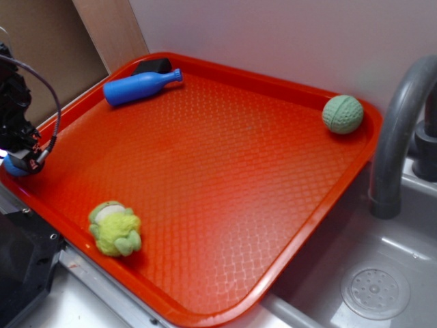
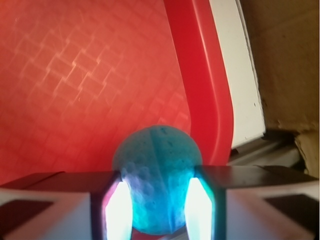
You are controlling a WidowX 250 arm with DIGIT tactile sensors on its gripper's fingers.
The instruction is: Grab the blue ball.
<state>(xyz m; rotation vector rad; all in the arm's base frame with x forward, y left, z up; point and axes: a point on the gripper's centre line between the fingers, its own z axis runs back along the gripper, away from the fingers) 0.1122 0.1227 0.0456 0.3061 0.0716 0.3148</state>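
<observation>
The blue ball, dimpled and medium blue, sits between my two glowing fingertips in the wrist view. Both pads press against its sides. My gripper is shut on it, close to the red tray's raised rim. In the exterior view, my gripper hangs at the tray's far left edge. Only a sliver of the blue ball shows beneath it.
On the red tray lie a blue toy bottle and a black object at the back left. There is also a pale green ball at the back right and a yellow-green plush toy in front. A grey faucet and sink drain stand to the right.
</observation>
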